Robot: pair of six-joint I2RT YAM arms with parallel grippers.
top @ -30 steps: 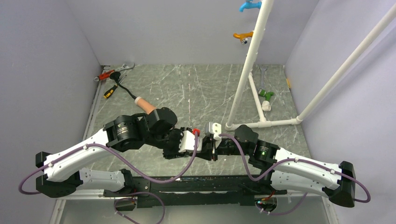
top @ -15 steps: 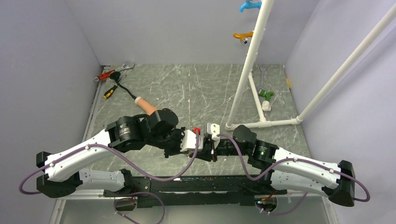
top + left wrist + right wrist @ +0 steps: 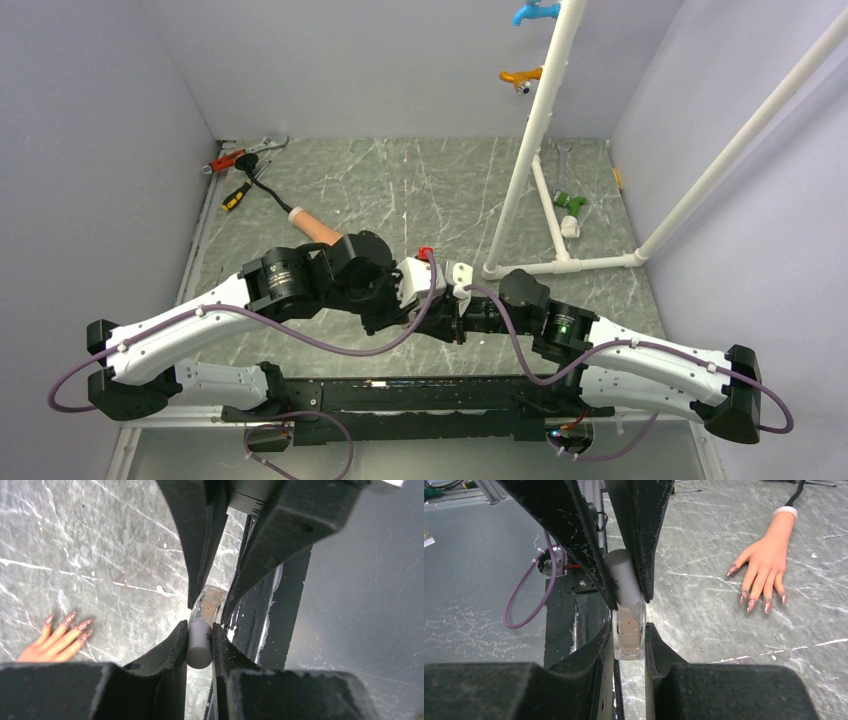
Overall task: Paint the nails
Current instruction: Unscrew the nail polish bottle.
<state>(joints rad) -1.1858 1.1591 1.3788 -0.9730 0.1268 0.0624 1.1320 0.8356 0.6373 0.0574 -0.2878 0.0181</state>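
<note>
My right gripper (image 3: 628, 630) is shut on a small clear bottle (image 3: 629, 636) of pinkish polish, held off the table. On the bottle's grey cap (image 3: 199, 647) my left gripper (image 3: 199, 630) is shut, facing the right one head on. Both grippers meet in the near middle of the table (image 3: 447, 308). The flesh-coloured mannequin hand (image 3: 769, 555) lies flat on the marble top, fingers spread, apart from both grippers. Its nails (image 3: 751, 602) are reddish-pink and glittery, and the left wrist view also shows these nails (image 3: 70, 615). From above only the forearm (image 3: 315, 228) shows beside the left arm.
A white pipe frame (image 3: 530, 150) stands at the back right, with a wrench (image 3: 562, 160) and a green piece (image 3: 572, 203) at its foot. Hand tools (image 3: 240, 160) and a screwdriver (image 3: 235, 198) lie at the back left. A black rail (image 3: 400, 390) runs along the near edge.
My left gripper has closed onto the bottle's cap, and the left arm has shifted a little to the right, toward the right gripper. The right arm has stayed put.
</note>
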